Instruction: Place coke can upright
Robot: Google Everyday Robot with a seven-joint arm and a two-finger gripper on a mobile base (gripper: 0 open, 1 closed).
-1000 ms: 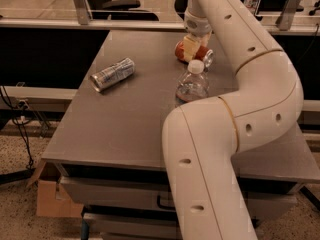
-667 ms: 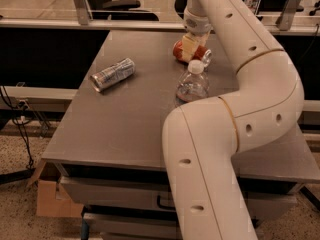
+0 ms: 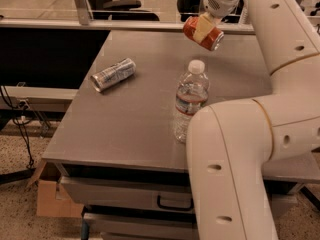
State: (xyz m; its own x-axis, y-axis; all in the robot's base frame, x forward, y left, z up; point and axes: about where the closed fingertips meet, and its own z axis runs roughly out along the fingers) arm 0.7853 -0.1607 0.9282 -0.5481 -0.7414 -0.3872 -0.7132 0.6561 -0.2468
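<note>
The coke can [image 3: 191,27] is seen clamped in the gripper [image 3: 202,32] and held in the air above the far part of the table [image 3: 135,114], beyond the water bottle [image 3: 189,103]. A second ago it was shown lower, close to the tabletop just behind the bottle's cap; it has since been raised and carried slightly to the right. It is not upright: it is tilted, with its silver end turned down and to the right. The jaws are closed on the can, and one pale finger [image 3: 202,26] is laid across its red-orange side.

The silver-and-blue can [image 3: 113,74] and the water bottle are found where they were before. The silver-and-blue can is laid on its side on the left part of the table, well apart from the bottle. It is a smooth metal cylinder with a printed wrap.

The bottle is stood upright near the front edge. It is made of clear ribbed plastic, is topped with a white cap and is banded by a label; its lower right part is hidden by the arm [image 3: 235,149]. The arm is formed of smooth, rounded, cream-white shells. The tabletop is a flat, matte grey slab.
</note>
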